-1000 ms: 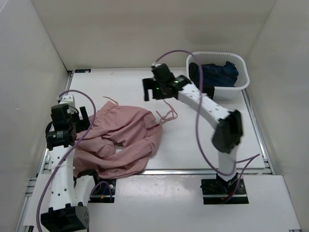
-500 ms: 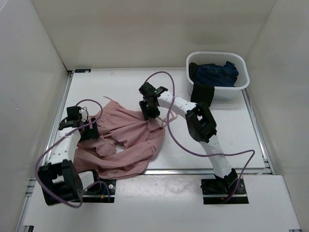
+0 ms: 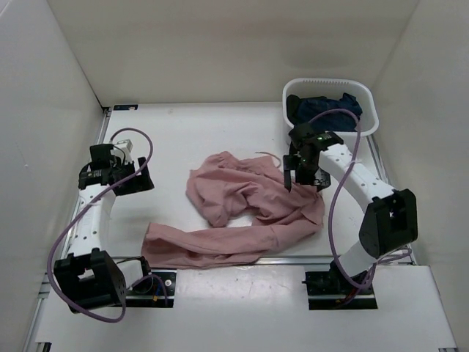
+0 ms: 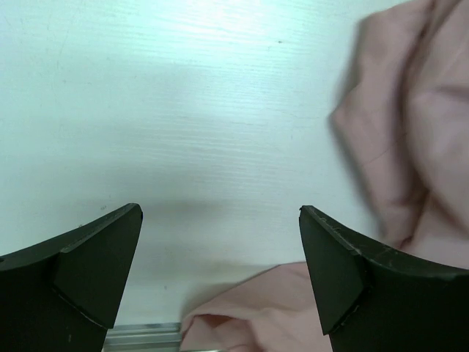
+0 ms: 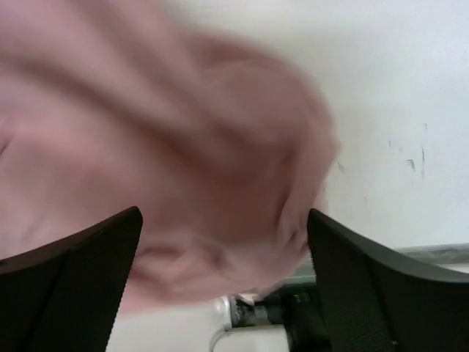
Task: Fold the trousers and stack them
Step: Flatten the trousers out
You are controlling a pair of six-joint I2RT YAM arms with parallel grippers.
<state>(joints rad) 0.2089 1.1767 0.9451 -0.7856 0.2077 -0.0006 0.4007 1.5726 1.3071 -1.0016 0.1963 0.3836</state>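
Note:
The dusty-pink trousers (image 3: 242, 213) lie crumpled across the middle of the table, one leg stretched along the near edge to the left and a bunched heap at the centre. My right gripper (image 3: 302, 176) hovers open over their right end. In the right wrist view the blurred pink fabric (image 5: 183, 147) fills the space under the open right gripper (image 5: 223, 253), and nothing is pinched. My left gripper (image 3: 119, 181) stands open at the far left, apart from the cloth. In the left wrist view the left gripper (image 4: 220, 253) is over bare table, with the trousers (image 4: 418, 147) to the right and below.
A white basket (image 3: 370, 121) at the back right holds a dark navy garment (image 3: 330, 110), just behind my right gripper. Purple cables loop off both arms. White walls close in the table on three sides.
The trousers were dragged to the right and spread out across the table. My right gripper closed partly, then opened, and now sits nearer the basket. My left arm moved slightly to the right.

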